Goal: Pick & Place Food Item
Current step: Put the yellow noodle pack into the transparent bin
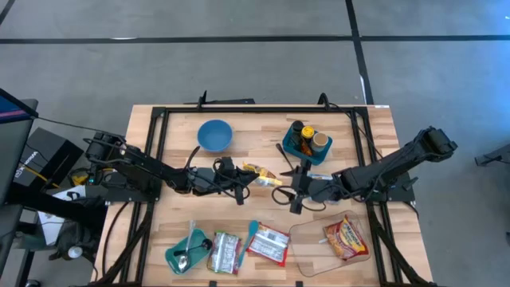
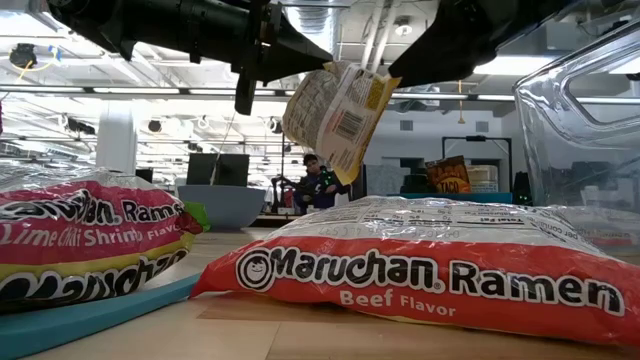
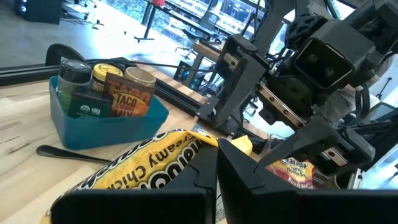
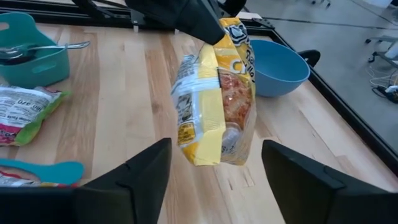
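A yellow ramen packet (image 4: 214, 93) hangs in the air over the middle of the table (image 1: 263, 175), with my left gripper (image 3: 217, 180) shut on its upper end. My right gripper (image 4: 214, 180) is open and faces it from the table's right. Its two fingers stand on either side of the packet's lower end, with a gap on each side. The low view shows the packet (image 2: 335, 110) hanging tilted, well above the tabletop. My left gripper pinches the packet's upper end (image 4: 229, 30) between its two shut fingers (image 4: 193, 18). The fingers come in about level from the table's left. The packet hangs below them, tilted, lifted clear of the table.
At the back are a blue bowl (image 1: 214, 135) and a teal bin of spice jars (image 1: 307, 142). Along the near edge lie a teal bin with a spoon (image 1: 187, 253), two ramen packets (image 1: 225, 252) (image 1: 268, 245) and a clear tray (image 1: 311, 239) holding another packet (image 1: 344, 237).
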You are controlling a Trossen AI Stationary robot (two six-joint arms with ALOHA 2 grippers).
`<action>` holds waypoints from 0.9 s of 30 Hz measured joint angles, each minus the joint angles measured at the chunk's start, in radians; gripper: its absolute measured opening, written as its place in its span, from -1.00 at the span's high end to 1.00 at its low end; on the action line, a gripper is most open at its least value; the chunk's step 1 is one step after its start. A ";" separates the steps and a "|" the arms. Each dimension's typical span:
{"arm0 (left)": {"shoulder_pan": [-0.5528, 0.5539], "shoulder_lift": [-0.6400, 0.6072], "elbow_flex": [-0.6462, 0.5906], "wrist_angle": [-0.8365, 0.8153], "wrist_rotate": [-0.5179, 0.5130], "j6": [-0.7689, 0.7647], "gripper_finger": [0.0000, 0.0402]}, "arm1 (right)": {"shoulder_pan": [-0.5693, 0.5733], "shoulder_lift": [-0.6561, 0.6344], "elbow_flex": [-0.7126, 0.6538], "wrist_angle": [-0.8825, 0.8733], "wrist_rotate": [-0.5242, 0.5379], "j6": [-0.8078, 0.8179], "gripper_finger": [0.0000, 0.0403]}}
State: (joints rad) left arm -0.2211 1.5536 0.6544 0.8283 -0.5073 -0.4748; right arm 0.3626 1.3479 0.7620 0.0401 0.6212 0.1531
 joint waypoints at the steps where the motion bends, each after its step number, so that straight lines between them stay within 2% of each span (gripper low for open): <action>1: 0.000 0.000 0.000 0.002 0.000 0.000 1.00 | 0.000 0.000 0.000 0.001 0.000 0.000 -0.23; 8: 0.000 0.000 0.000 0.003 0.000 0.000 1.00 | 0.000 0.000 0.000 0.008 -0.019 -0.003 -0.20; 27: -0.003 0.000 0.000 0.026 0.000 -0.001 1.00 | -0.006 0.000 0.000 0.018 -0.051 0.006 0.08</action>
State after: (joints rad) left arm -0.2237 1.5532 0.6544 0.8540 -0.5070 -0.4759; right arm 0.3561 1.3479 0.7624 0.0583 0.5697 0.1589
